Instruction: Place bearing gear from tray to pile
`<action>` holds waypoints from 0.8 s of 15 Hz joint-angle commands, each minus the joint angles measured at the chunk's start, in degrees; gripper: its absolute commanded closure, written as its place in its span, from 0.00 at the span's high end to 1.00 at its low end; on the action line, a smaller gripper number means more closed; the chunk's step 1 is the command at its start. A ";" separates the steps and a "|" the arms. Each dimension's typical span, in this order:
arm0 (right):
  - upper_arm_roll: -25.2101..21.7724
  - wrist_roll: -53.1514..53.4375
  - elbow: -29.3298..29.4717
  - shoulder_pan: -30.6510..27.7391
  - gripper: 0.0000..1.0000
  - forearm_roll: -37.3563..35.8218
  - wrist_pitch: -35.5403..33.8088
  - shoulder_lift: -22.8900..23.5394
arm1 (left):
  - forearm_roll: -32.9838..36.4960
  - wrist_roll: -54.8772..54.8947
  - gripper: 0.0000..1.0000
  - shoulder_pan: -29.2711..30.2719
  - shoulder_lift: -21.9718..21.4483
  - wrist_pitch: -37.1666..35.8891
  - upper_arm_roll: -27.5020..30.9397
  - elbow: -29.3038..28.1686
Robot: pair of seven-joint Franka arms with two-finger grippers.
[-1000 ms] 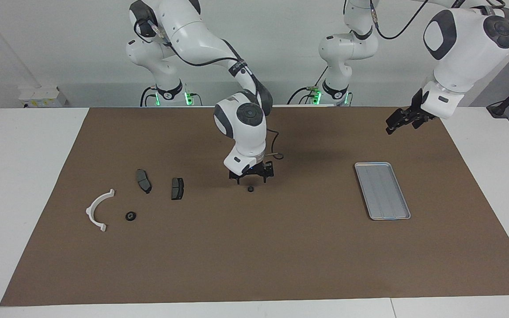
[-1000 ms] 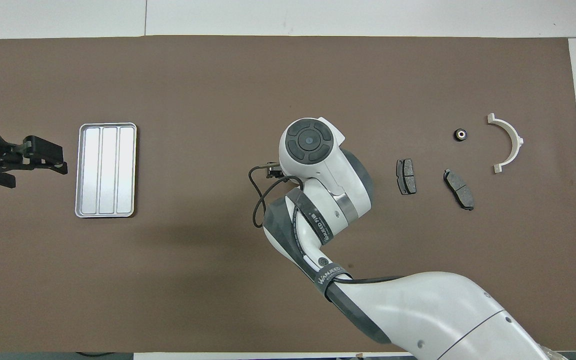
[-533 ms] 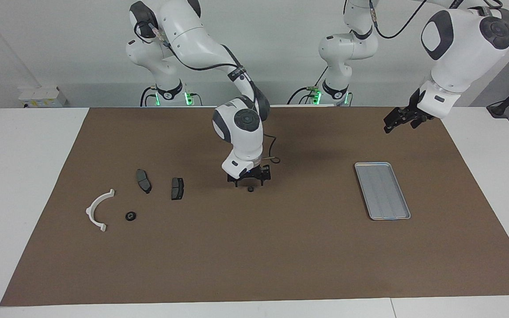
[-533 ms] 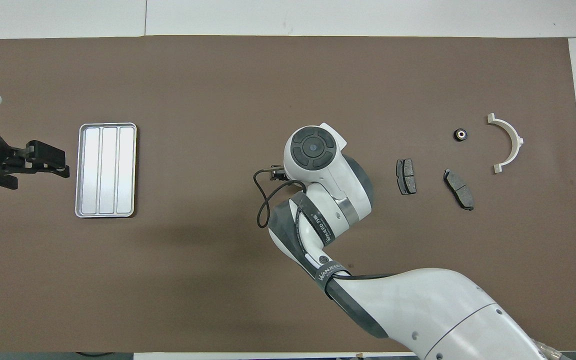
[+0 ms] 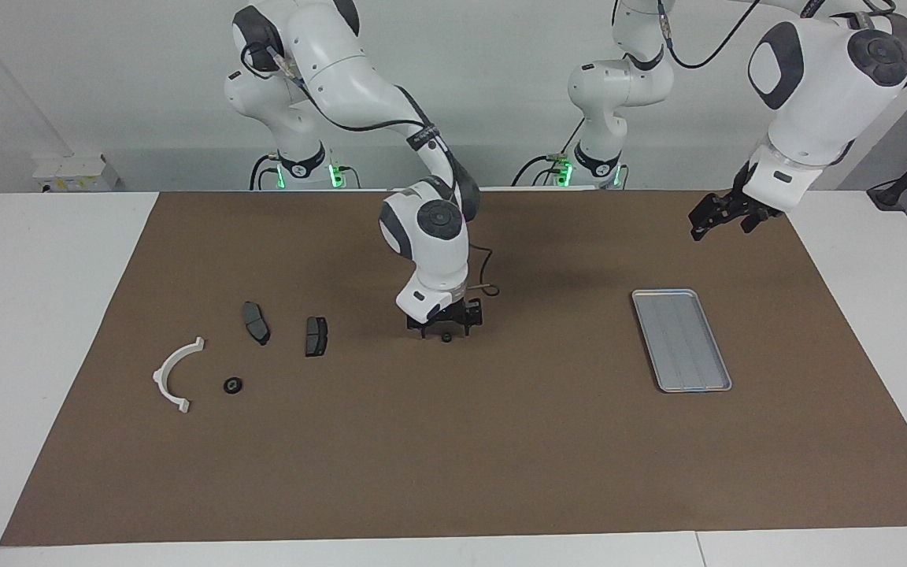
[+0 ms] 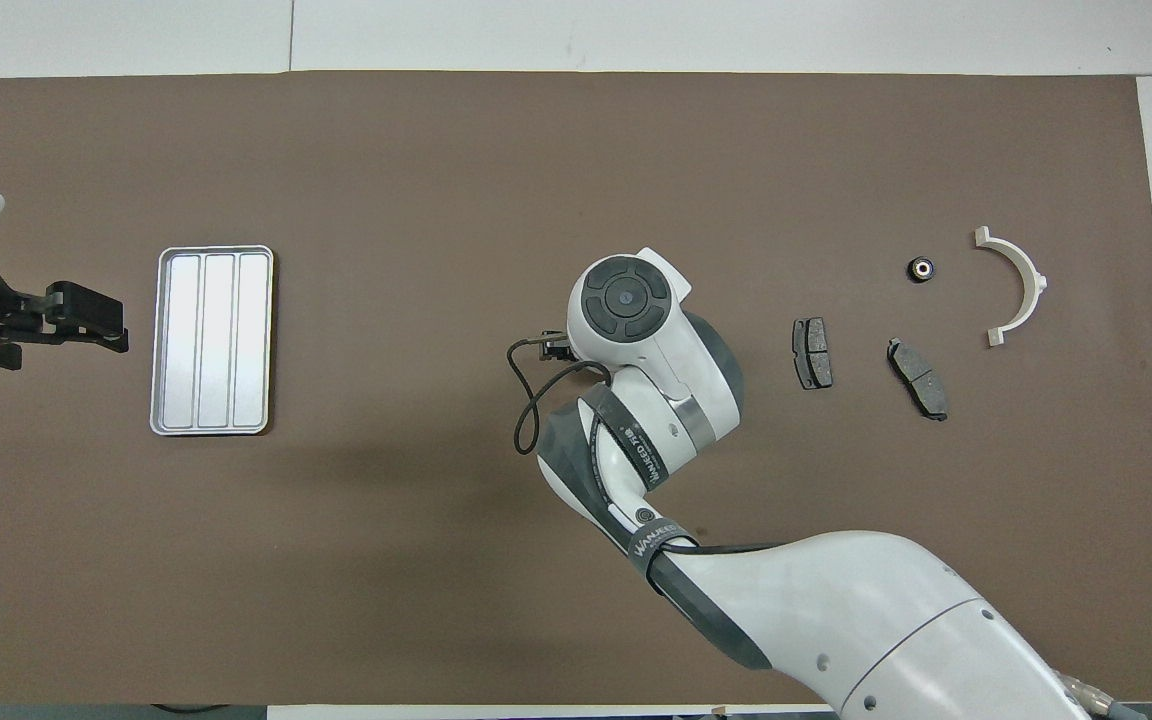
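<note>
Nearest your robots, the left gripper (image 5: 717,216) hangs in the air over the brown mat (image 5: 501,457) toward the left arm's end of the table (image 5: 28,315), forearm angled down from a high elbow, jaws spread apart with nothing in them. At mid-table the right arm folds steeply down, wrist vertical, and its right gripper (image 5: 446,327) sits low over the bearing gear (image 5: 446,338). The overhead view hides both under the wrist housing, and from the facing view you cannot tell how wide those jaws stand or whether they touch the gear, which lies on the mat well apart from both tray and pile. The tray (image 5: 682,340) shows only its ridged floor. In the pile, at the right arm's end, two brake pads (image 5: 257,322) lie nearest the robots. Farther out lie a second bearing gear (image 5: 233,385) and the white bracket (image 5: 161,376) just beside it.
</note>
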 commanded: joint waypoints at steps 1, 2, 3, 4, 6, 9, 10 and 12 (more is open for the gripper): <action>0.23 -0.42 -0.76 -0.46 0.30 -0.71 1.58 -0.07 | 0.97 0.82 1.00 0.32 -2.09 1.85 -0.28 -2.64; 0.23 -0.51 -0.76 -0.46 0.17 -0.71 1.58 -0.07 | 0.97 1.08 1.00 0.32 -2.09 1.68 -0.28 -2.64; 0.23 -0.51 -0.76 -0.46 0.04 -0.71 1.49 -0.07 | 0.97 0.99 1.00 0.23 -2.18 1.59 -0.37 -2.64; 0.14 -0.60 -0.41 -0.55 0.00 -1.23 0.88 -0.07 | 0.97 0.38 1.00 0.23 -2.18 1.94 -0.37 -2.64; 0.14 -0.77 1.52 -1.34 0.00 -4.21 -2.10 -0.42 | 0.89 0.38 1.00 0.23 -2.09 1.85 -0.28 -2.20; 0.14 -6.02 7.92 -6.07 0.00 -4.67 -9.47 -1.56 | 0.89 0.29 1.00 0.23 -2.18 1.85 -0.28 -2.20; 0.14 -9.70 9.42 -8.18 0.00 -4.67 -11.15 -2.87 | 0.89 0.29 1.00 0.23 -2.18 1.85 -0.28 -2.20; 0.05 -18.04 11.36 -13.53 0.00 -4.49 -13.01 -4.19 | 0.89 0.20 1.00 0.23 -2.18 1.76 -0.28 -2.28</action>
